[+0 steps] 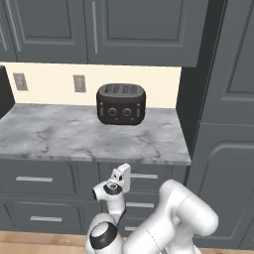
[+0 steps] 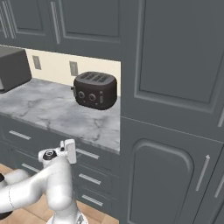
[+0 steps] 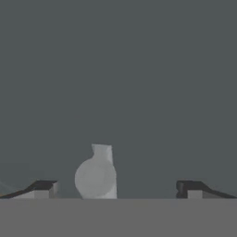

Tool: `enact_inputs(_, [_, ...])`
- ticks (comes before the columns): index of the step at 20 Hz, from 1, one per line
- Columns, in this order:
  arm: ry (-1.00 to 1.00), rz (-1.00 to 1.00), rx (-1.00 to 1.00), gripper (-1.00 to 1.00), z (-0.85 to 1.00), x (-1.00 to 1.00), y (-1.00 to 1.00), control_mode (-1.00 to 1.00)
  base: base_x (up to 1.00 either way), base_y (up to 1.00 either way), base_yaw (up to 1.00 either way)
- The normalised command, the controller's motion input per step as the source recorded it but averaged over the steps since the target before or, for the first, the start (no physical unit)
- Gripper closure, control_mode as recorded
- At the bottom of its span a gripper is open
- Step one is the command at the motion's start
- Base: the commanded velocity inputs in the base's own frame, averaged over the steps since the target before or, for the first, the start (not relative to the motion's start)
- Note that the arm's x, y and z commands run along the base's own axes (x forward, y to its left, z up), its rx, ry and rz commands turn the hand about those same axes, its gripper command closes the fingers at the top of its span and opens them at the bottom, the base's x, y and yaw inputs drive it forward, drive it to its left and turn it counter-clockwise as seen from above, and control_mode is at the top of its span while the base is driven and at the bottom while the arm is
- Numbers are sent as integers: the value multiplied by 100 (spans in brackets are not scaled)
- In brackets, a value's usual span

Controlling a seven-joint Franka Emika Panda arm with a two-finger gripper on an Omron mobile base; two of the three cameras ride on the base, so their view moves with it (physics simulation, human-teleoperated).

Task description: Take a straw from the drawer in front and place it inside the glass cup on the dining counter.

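The drawer (image 1: 155, 176) is the shut top one under the right end of the marble worktop, slate-grey with a slim silver bar handle (image 1: 144, 176). My gripper (image 1: 123, 174) hovers just in front of its left part, pointing at the drawer front (image 2: 97, 156). In the hand view the fingertips (image 3: 44, 189) stand wide apart, open, with the handle's end between them. The handle's rounded silver end (image 3: 96, 175) sits between them against the flat grey front. From the right base view the hand (image 2: 69, 151) is close to the handle (image 2: 87, 154). The straw is hidden; the glass cup and dining counter are out of view.
A dark toaster (image 1: 121, 103) stands on the marble worktop (image 1: 54, 134). More drawers (image 1: 34, 179) lie to the left and below. A tall grey cabinet (image 1: 225, 149) rises at the right. A dark appliance (image 2: 13, 68) sits at the far left.
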Motion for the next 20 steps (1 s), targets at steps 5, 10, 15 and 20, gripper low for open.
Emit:
enact_inputs(5, [0, 4, -7, -100, -43, 50, 0, -100, 0, 0, 0])
enact_inputs(10, [-7, 6, -6, 100, -37, 59, 0, -100, 0, 0, 0])
enact_inputs(15, [-23, 7, -6, 100, -5, 29, 0, -100, 0, 0, 0])
enact_inputs(20, [-23, 8, -3, 100, 2, -4, 5, -100, 0, 0, 0])
